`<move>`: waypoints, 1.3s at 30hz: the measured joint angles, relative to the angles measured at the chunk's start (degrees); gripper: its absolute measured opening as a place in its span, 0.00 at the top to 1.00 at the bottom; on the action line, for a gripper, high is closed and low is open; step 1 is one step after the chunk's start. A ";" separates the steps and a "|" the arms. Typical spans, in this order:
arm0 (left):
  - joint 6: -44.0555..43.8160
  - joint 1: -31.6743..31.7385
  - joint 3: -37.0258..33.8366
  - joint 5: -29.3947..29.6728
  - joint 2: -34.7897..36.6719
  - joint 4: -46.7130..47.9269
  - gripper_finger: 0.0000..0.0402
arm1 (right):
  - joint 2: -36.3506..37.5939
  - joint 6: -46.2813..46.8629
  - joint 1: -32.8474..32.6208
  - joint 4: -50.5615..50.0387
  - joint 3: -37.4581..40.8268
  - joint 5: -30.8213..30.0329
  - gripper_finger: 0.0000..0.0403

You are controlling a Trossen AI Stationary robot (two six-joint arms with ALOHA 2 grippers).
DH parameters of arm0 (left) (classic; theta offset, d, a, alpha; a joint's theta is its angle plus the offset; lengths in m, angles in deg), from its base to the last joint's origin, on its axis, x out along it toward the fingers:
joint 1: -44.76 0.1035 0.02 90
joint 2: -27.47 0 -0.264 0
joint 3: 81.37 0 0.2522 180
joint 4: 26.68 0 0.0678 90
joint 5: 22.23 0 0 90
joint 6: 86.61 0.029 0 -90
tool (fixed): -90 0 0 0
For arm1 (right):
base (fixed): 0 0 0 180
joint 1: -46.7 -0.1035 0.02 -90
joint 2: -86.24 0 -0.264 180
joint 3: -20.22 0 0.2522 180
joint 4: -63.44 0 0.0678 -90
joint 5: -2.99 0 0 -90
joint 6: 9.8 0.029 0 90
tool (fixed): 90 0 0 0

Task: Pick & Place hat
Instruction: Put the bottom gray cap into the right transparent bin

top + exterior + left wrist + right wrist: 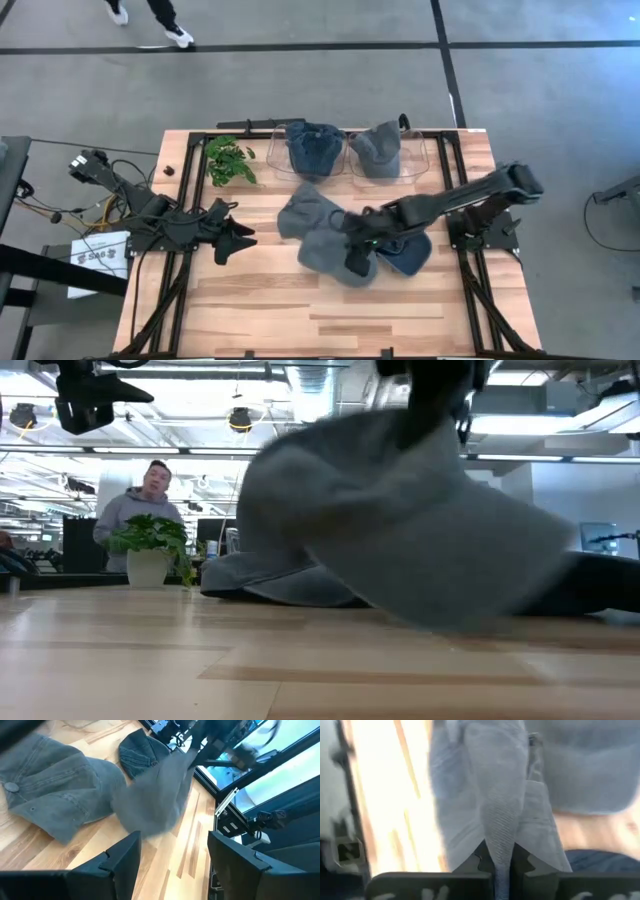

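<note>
Pinching gray hat (335,255) — right gripper (358,262) clamps its fabric.

Even, soft light is seen from above, with only faint shadows cast on the counter (260,300). In the low view, bright ceiling lamps (240,420) glare in the room behind, and the grey hat (400,520) is smeared by motion blur. The same hat is blurred in the left wrist view. In the right wrist view the wood is washed out white by glare.
</note>
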 joint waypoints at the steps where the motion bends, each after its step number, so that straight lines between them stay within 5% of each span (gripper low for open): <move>1: 0.07 0.00 0.00 0.00 0.00 -0.02 0.44 | 1.86 1.17 -0.39 0.00 0.00 -2.30 0.98; 11: 0.90 0.02 0.00 -0.18 0.00 -0.02 0.44 | 16.92 9.60 -4.87 -10.06 0.19 -31.71 1.00; 19: 0.61 0.18 0.00 0.73 -0.02 -0.02 0.44 | 33.42 18.96 -6.34 -10.07 14.96 -40.53 1.00; 26: -0.08 3.17 0.00 2.18 -0.02 -0.07 0.44 | 47.36 10.81 1.27 1.49 27.25 -50.62 1.00; 32: -0.13 6.52 0.00 1.57 -0.02 -0.07 0.44 | 53.50 -5.32 12.13 14.92 34.84 -46.42 1.00; 39: -0.18 9.44 0.02 0.02 0.00 -0.08 0.44 | 54.57 -22.91 25.59 29.81 41.34 -29.21 1.00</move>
